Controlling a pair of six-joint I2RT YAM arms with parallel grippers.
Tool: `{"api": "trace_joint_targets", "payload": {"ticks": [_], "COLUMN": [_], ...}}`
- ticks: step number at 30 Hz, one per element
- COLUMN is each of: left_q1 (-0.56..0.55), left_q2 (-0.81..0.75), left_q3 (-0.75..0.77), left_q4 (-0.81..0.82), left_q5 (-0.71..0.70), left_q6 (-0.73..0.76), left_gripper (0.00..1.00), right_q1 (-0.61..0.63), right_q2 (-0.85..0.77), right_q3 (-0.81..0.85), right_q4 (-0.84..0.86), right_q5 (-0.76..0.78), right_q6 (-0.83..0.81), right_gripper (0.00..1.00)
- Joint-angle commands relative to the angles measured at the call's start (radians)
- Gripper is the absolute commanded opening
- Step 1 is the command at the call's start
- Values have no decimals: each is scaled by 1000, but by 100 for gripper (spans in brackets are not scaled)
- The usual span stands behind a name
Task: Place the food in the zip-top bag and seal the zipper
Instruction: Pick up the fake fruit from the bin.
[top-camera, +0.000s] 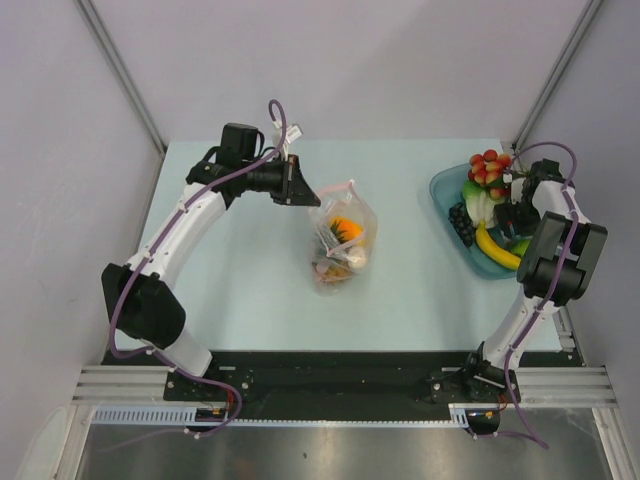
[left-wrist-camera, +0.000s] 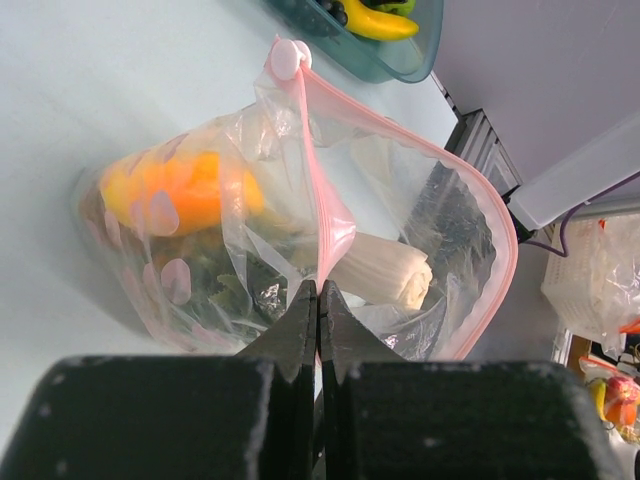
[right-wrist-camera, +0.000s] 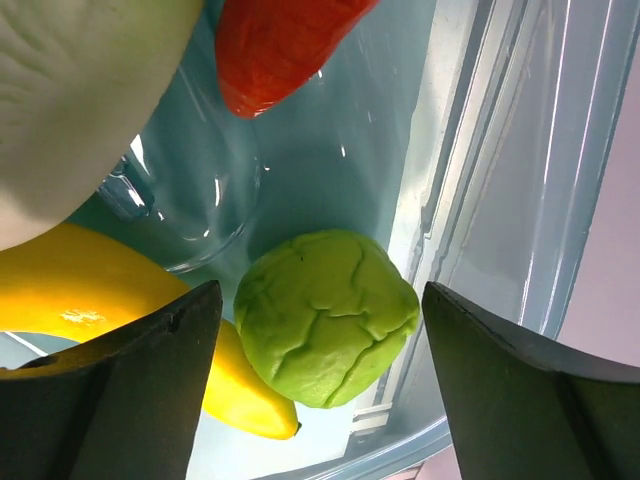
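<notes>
The clear zip-top bag (top-camera: 342, 240) lies mid-table, holding an orange (left-wrist-camera: 180, 190), green stalks and a pale stalk end (left-wrist-camera: 385, 270). Its pink-red zipper (left-wrist-camera: 318, 200) runs from a white slider (left-wrist-camera: 288, 58) down into my left gripper (left-wrist-camera: 320, 290), which is shut on the strip and holds the mouth edge at the bag's upper left (top-camera: 312, 195). My right gripper (right-wrist-camera: 320, 297) is open over the teal bowl, its fingers on either side of the green ball (right-wrist-camera: 325, 315) without touching it. The ball rests against the banana (right-wrist-camera: 100, 300).
The teal bowl (top-camera: 445, 190) stands at the table's right edge with strawberries (top-camera: 488, 165), grapes (top-camera: 460, 225), the banana (top-camera: 495, 248) and a white-green vegetable (top-camera: 478, 205). A red toy (right-wrist-camera: 280, 45) sits beside the ball. Grey walls close off both sides.
</notes>
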Motion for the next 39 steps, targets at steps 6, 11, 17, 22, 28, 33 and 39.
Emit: {"api": "trace_joint_targets", "payload": {"ticks": [6,11,17,22,28,33,39], "left_q1": [9,9,7,7,6,4,3], "left_q2": [-7,-14,-23,-23,-23,-18,-21], "left_q3": [2,-1,-8,-12,-10,11,33], "left_q4": [32,35,41,43,47,26,-9], "left_q5": [23,29,29,30,35,29,12], "left_q6": [-6,-6,-7,-7,-14,-3,25], "left_gripper": [0,0,0,0,0,0,0], "right_q1": [-13,-16,-16,-17,44,367,677], "right_q2": [-20,-89,-217,-290,-430,-490,-456], "right_q3": [1,1,12,42,130,243,358], "right_q4": [-15,-21,-21,-52,-80,49,206], "right_q5": [-24,-66,-126,-218,-523,-640,-686], "right_q6": [-16,-19,5,25,161,304,436], "right_gripper": [55,42,34,34,35,39,38]}}
